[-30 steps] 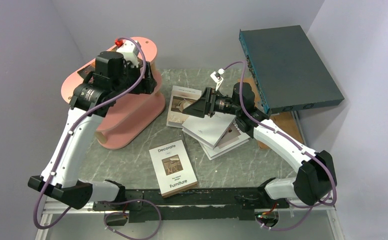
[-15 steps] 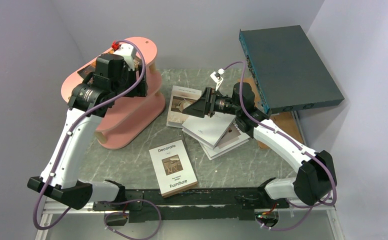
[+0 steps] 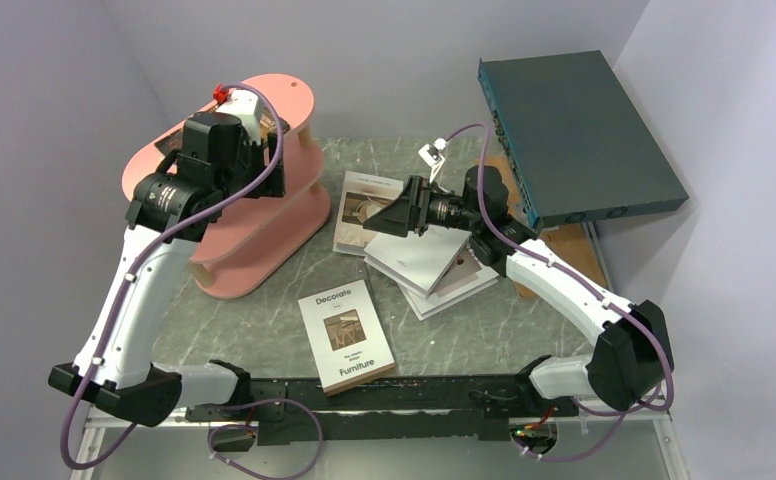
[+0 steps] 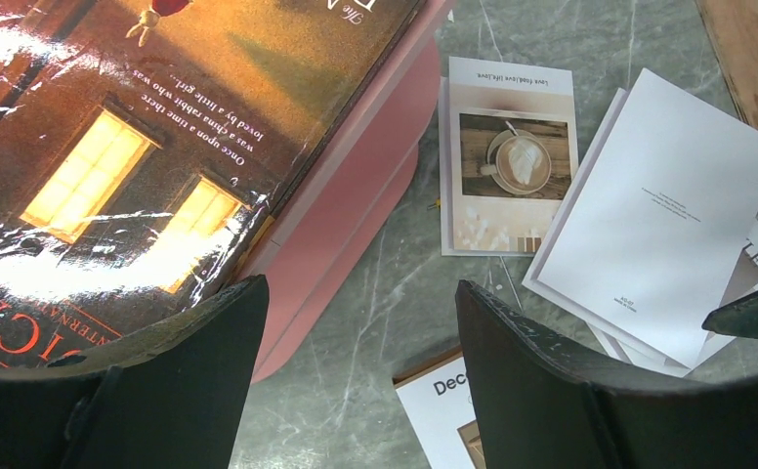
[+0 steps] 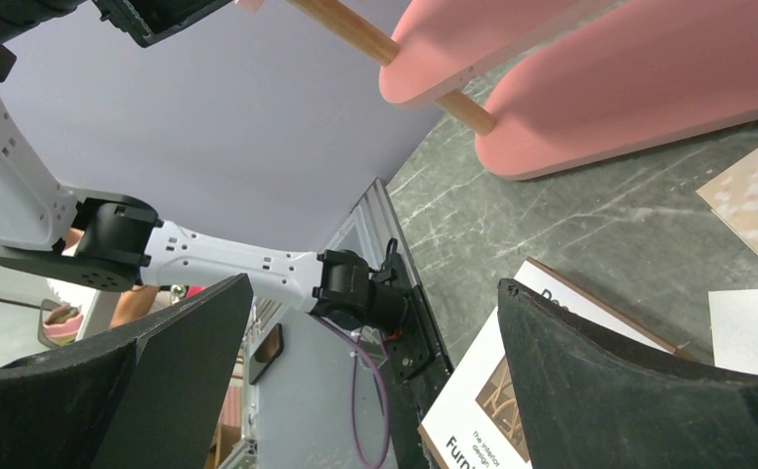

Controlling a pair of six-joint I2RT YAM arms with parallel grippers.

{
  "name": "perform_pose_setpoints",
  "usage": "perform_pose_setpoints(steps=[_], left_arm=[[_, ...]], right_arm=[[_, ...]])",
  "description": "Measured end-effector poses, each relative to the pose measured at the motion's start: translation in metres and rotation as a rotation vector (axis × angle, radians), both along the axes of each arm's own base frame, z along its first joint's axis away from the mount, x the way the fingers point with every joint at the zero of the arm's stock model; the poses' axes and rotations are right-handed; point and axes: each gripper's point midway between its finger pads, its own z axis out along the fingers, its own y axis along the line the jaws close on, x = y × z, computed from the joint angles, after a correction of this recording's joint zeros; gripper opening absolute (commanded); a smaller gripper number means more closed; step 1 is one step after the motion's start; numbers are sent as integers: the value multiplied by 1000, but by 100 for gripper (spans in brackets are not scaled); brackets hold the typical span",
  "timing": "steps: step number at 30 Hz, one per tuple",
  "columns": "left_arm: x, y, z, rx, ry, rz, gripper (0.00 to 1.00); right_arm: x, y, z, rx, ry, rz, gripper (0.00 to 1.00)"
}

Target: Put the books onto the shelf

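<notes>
Left wrist: orange-brown book [image 4: 141,127] on shelf [image 4: 356,195], left claw [image 4: 360,293] open.
Right claw [image 5: 375,288]: open, empty.
Bench [image 3: 264,320]: white books [image 3: 419,258] not yet shelved.

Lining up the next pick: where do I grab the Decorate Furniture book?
Likely its left long edge, from the left: the book lies flat, alone on the table, title upright from the near side, so that edge should be the spine.
</notes>
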Motion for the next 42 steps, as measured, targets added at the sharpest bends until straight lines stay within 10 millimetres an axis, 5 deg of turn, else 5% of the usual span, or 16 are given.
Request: perform_pose_setpoints(steps=[18,22,28,33,37,42], left_arm=[[-8,-2,-2,-32,20,-37,76],[-22,-27,-6,-91,36,-146,77],[-43,-94,-25,-192,79,-358,84],[-47,-143,-79,-276,197,-435,94],[-39,-161,-126,-319,281,-400,93],[-10,-181,-149,-350,289,-360,95]], right_arm=[[7,1,-14,-43,11,-38,100],[32,-18,-53,-210,70,-234,100],[51,-79,-124,-515,204,-555,100],[31,-124,-176,-654,335,-699,100],[13,-156,-206,-667,451,-785,100],[7,-175,-225,-623,547,-837,100]])
